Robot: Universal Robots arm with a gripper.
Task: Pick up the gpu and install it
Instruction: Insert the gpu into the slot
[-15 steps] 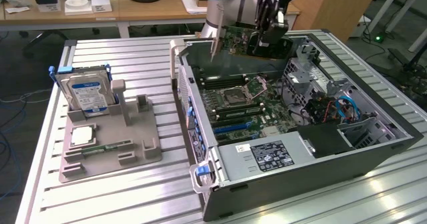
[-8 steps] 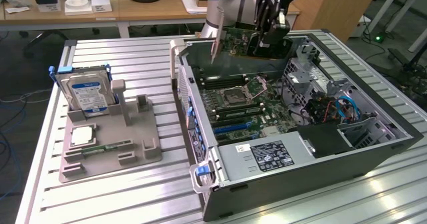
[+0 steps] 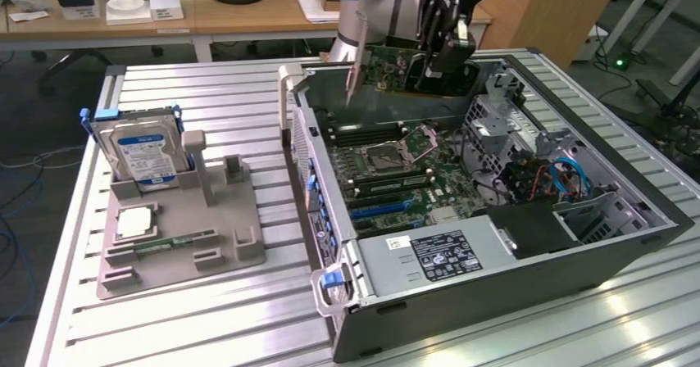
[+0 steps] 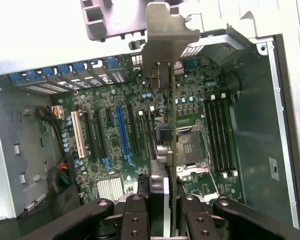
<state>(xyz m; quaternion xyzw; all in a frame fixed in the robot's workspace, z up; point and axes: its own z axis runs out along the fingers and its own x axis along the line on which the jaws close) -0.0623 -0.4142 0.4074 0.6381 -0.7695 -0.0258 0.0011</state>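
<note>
At the exterior view's left, a hard drive (image 3: 140, 150) stands upright in a grey holder (image 3: 225, 259). Its blue-and-white label is too small to read. A green memory stick (image 3: 166, 243) lies lower in the same holder. To the right sits the open computer case (image 3: 645, 219), where the power supply (image 3: 438, 256) bears a black label with unreadable print. The gripper (image 3: 447, 56) is clamped on the graphics card (image 3: 394, 65). The card hangs on edge above the motherboard (image 3: 383, 174), clear of the long blue slot (image 4: 122, 127), and its metal bracket (image 4: 165, 35) is near the case's rear wall.
</note>
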